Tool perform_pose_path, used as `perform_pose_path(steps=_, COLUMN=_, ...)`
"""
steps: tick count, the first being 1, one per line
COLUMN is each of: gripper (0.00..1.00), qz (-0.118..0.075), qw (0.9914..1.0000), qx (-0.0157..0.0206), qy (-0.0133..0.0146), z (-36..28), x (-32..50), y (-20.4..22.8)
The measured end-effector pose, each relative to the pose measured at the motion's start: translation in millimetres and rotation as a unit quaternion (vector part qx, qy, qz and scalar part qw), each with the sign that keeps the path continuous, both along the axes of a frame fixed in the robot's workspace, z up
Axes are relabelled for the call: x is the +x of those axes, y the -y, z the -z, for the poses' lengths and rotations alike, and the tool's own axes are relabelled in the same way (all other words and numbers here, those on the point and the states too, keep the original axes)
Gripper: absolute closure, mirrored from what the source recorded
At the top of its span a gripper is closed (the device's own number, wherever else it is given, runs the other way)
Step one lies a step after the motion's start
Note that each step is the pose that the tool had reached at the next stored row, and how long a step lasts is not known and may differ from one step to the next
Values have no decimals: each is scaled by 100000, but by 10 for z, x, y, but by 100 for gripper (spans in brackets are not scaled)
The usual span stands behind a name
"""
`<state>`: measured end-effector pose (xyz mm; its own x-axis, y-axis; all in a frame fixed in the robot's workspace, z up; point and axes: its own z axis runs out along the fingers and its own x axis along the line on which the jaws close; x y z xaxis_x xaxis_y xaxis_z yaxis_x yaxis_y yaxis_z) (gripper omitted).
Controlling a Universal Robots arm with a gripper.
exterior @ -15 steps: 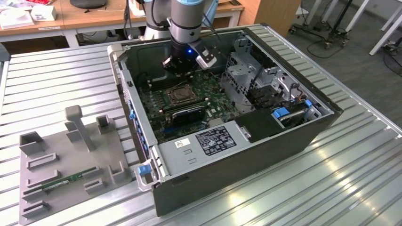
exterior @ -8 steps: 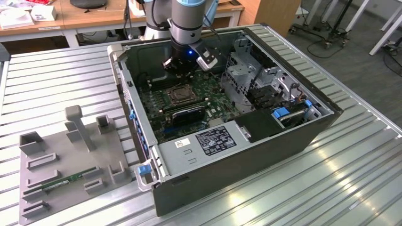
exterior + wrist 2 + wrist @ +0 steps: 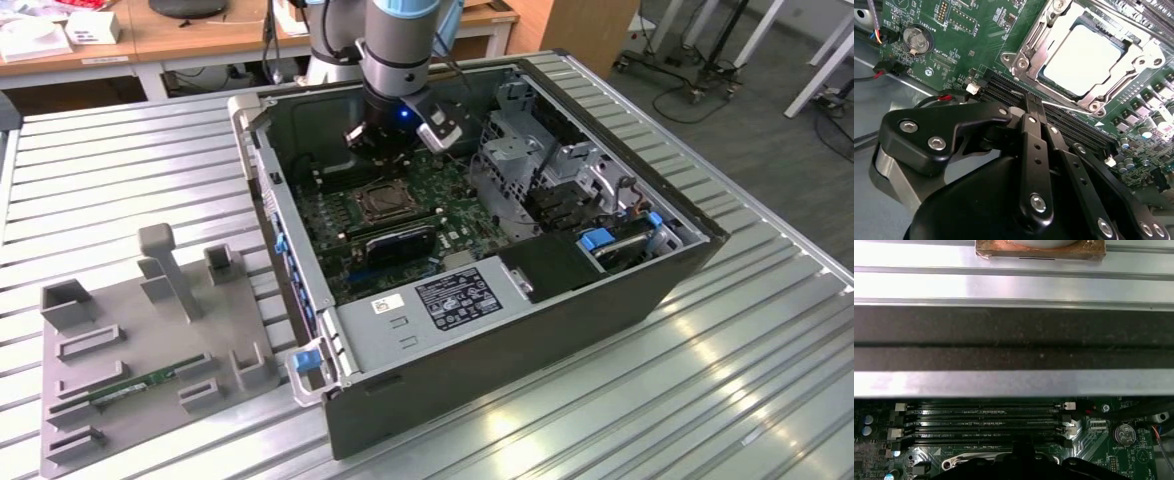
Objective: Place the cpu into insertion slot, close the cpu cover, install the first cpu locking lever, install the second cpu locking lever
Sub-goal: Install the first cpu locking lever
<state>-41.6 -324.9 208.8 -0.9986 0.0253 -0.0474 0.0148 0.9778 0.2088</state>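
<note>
- In the exterior view the arm is running off the frame's upper edge, and its wrist is hiding most of the gripper.
- In the second wrist view the gripper's black body is covering part of the memory slots.
- The open case is lying on a ribbed metal table. A grey tray is sitting at the exterior view's left, and wooden desks are standing behind.
- The arm is reaching straight down into the case, with the gripper hanging just over the slots beside the socket.
- In the second wrist view its fingers are pressing together, with nothing seen between them.
- The cpu is sitting in the socket on the board, with the cover lying flat around it.
</note>
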Motion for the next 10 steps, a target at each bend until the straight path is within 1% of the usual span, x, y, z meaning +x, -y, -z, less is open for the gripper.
perform_pose_path(steps=4, gripper=89, qz=-1, qw=100000, qx=48, qy=3, z=6, x=0, y=11)
perform_pose_path(steps=10, gripper=89, qz=-64, qw=100000, qx=295, qy=0, z=20, x=0, y=12)
